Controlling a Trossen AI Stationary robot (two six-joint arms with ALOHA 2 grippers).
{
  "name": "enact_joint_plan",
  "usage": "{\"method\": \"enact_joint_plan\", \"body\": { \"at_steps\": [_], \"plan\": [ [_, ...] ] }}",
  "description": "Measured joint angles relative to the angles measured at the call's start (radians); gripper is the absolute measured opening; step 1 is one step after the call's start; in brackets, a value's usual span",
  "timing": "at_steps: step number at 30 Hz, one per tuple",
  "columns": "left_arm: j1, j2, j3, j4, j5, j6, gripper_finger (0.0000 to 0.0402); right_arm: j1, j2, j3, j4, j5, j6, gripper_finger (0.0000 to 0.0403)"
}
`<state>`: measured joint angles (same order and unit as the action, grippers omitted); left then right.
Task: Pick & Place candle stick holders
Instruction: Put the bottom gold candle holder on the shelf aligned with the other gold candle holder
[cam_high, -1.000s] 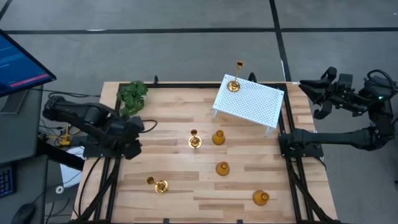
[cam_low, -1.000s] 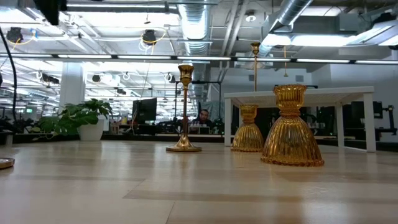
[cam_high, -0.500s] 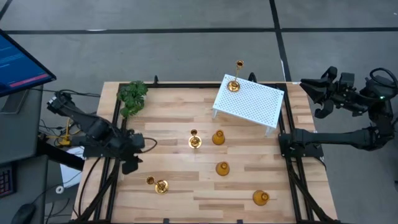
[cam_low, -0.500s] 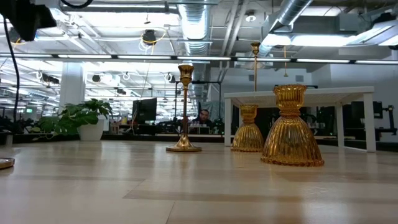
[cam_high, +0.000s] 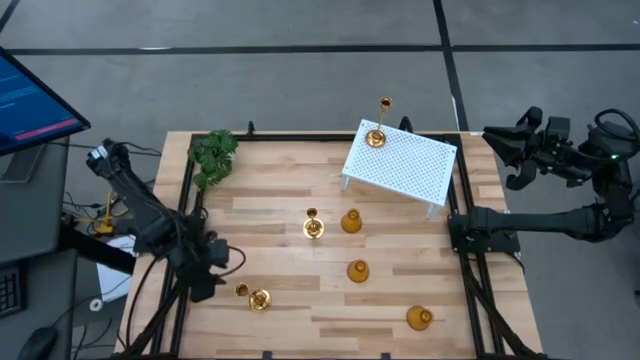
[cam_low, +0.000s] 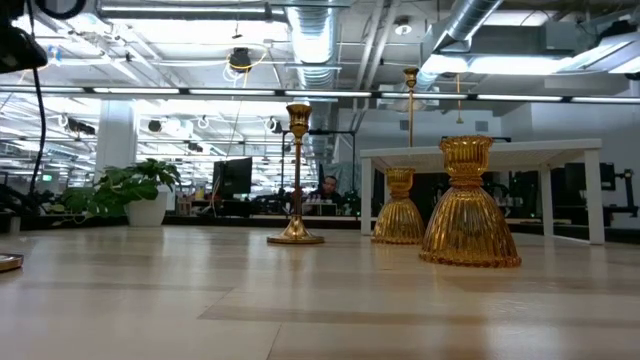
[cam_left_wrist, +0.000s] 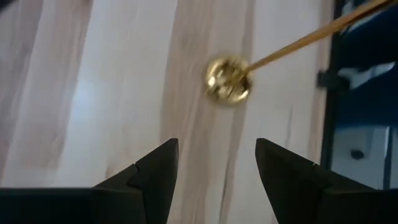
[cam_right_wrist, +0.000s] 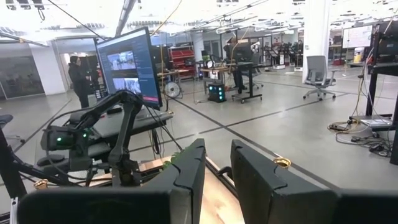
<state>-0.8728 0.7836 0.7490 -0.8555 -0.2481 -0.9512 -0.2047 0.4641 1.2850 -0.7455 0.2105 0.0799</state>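
Observation:
Three tall brass candle stick holders show in the high view: one (cam_high: 313, 228) mid-table, one (cam_high: 375, 138) on the white perforated stand (cam_high: 405, 168), and one (cam_high: 258, 298) near the front left. Three squat amber holders (cam_high: 351, 221) (cam_high: 357, 270) (cam_high: 419, 318) stand on the table. My left gripper (cam_high: 207, 277) is open just left of the front-left stick. That stick's round base (cam_left_wrist: 227, 79) lies ahead of the gap between the fingers (cam_left_wrist: 216, 146); whether it stands or lies I cannot tell. My right gripper (cam_high: 497, 150) is open and empty beyond the table's far right corner.
A green leafy plant (cam_high: 212, 155) stands at the far left corner. The white stand takes up the far right part of the table. A monitor (cam_high: 35, 100) stands off the table's left side. Bare wood shows between the left-hand stick and the middle holders.
My left gripper has gone toward the table's near edge along the left side, coming down beside the front-left tall stick. The holders have not moved.

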Motion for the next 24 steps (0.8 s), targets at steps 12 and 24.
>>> {"method": "enact_joint_plan", "body": {
  "at_steps": [12,24],
  "plan": [
    [-0.019,0.013,-0.160,0.346,-0.095,0.003,0.0206,0.000,0.000,0.000,0.078,0.000,0.000,0.0071],
    [-0.018,0.037,-0.202,0.547,-0.102,0.173,0.0212,0.000,0.000,0.000,0.098,0.001,0.000,0.0071]
  ]
}}
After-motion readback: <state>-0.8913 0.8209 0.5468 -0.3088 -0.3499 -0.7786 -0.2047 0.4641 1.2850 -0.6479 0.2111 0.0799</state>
